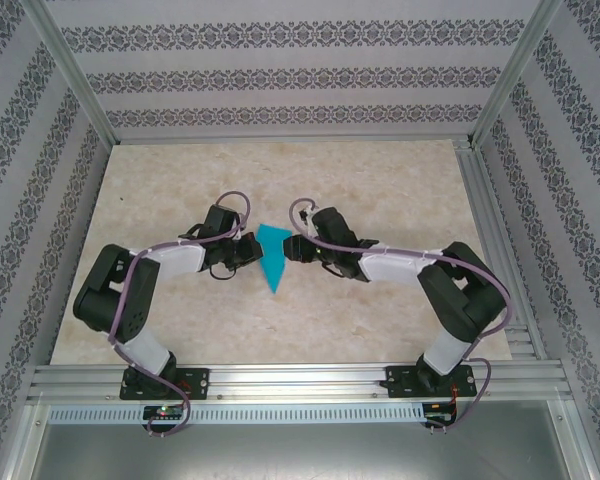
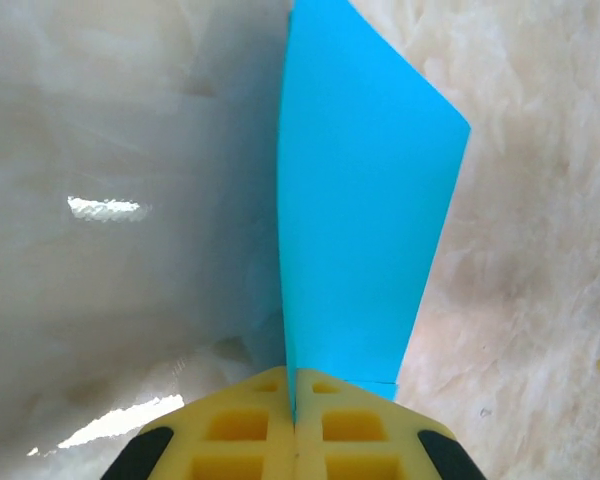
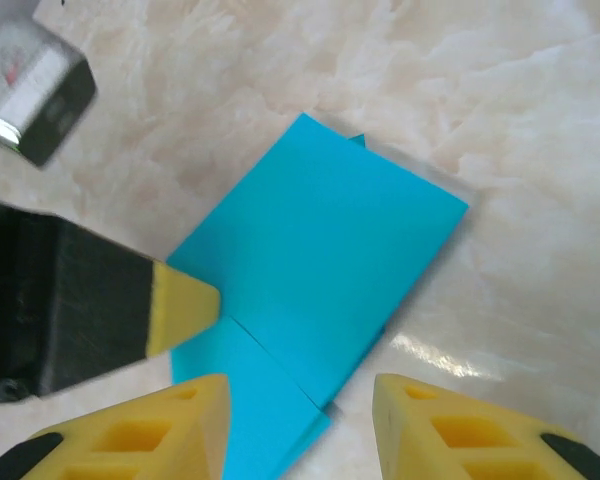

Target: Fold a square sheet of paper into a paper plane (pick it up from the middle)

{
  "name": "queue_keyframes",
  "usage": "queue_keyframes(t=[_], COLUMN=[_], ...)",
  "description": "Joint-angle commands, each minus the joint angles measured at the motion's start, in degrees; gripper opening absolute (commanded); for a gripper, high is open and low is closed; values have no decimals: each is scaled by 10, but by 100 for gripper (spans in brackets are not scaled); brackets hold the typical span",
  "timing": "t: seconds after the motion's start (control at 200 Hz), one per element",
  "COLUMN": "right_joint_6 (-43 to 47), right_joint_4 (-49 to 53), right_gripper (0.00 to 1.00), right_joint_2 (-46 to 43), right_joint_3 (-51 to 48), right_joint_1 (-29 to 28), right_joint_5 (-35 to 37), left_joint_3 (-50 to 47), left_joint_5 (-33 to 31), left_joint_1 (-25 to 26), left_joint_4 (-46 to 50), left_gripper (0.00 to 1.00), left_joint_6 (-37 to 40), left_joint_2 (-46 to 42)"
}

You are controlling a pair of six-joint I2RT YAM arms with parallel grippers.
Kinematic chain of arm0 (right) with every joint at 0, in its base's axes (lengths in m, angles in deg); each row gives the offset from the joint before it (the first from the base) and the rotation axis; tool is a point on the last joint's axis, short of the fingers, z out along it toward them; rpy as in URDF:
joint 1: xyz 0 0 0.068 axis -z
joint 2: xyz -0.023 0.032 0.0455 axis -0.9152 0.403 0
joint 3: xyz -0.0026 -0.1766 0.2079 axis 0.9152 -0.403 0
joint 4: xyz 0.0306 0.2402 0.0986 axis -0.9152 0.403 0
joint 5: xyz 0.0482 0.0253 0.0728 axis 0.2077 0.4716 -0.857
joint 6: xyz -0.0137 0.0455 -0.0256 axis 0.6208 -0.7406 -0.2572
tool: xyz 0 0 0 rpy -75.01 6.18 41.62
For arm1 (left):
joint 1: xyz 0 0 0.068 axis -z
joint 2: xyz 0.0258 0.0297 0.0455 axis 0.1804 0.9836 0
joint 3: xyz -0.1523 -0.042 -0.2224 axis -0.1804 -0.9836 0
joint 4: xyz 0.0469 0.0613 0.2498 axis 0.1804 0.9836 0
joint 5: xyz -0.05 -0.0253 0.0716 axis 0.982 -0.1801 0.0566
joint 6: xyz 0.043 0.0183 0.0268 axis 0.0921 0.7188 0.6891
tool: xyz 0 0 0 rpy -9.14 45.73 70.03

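- A marbled beige table is seen from above, with two robot arms reaching in from its near edge towards the middle.
- A piece of turquoise paper, already partly folded, sits at the centre of the table between the two grippers. From above it looks like a wedge whose narrow tip points towards the near edge.
- The left gripper meets the paper's left side. In the left wrist view its yellow fingers are pressed flat together, pinching the paper's edge, and the sheet stretches away from them as a tall blue panel.
- The right gripper is just beside the paper's right side. In the right wrist view its fingers stand apart, gripping nothing, with a corner of the paper lying between them.
- That same view shows stacked paper layers with a visible fold line, and the left gripper's yellow tip touching the paper's edge.
- Whether the paper rests on the table or is slightly raised cannot be told.
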Motion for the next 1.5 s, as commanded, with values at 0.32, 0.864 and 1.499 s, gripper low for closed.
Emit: queue_keyframes(t=[0.32,0.864,1.499], right_joint_6=[149,170,180], right_joint_4=[-26,-63,-92], right_gripper=[42,40,7], right_joint_2=[13,89,75], right_joint_3=[-21,18,-21], right_joint_1=[-148,-178,-153], right_joint_5=[176,202,159], left_joint_3=[-10,-2,19], left_joint_5=[-83,-39,-35], left_joint_1=[29,30,15], left_joint_4=[29,28,54], left_gripper=[6,10,28], left_joint_6=[-85,-114,-82], left_joint_2=[-41,-27,-22])
